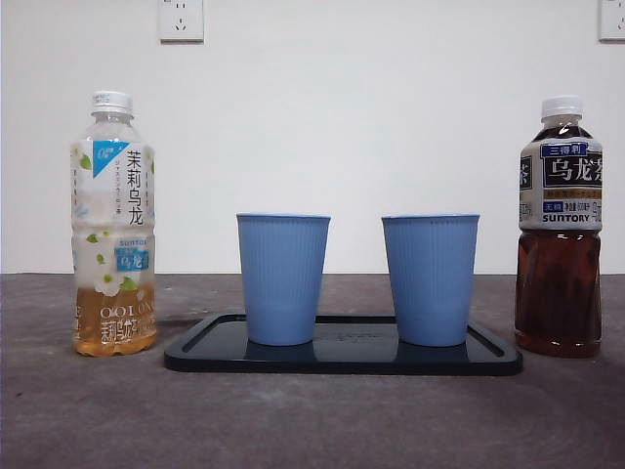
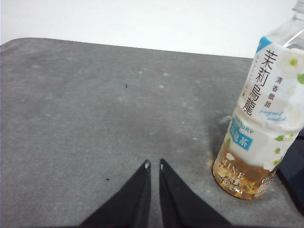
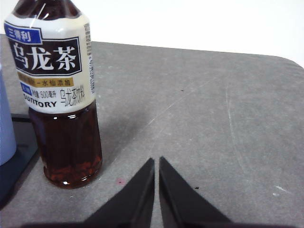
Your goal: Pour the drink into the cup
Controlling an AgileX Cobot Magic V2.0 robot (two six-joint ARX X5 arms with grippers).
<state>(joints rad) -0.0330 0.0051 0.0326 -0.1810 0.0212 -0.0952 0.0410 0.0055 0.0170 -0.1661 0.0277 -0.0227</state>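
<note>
1. Bkgd: a plain white wall with two sockets (image 1: 181, 20) up top stood behind a grey table (image 1: 312, 420).
2. Far left stood the pale tea bottle (image 1: 113, 225), upright, cap on, roughly a quarter full.
3. The left gripper (image 2: 154, 165) hung w/ jaws nearly shut, only a slit between the tips, holding nothing; the pale bottle stood near, off to one side, not touching.
4. Centre: a black tray (image 1: 342, 362) held two blue cups (image 1: 283, 278) (image 1: 430, 278), upright, side by side, apart.
5. Far right stood the dark tea bottle (image 1: 559, 230), upright, capped, over half full.
6. The right gripper (image 3: 156, 161) was also nearly shut and empty, the dark bottle near, to one side.
7. Judgement: each bottle's long axis was vertical and each arm had its own bottle nearer, so a side-on grasp looked needed; jaws would have to open first, and nothing was poured yet.
</note>
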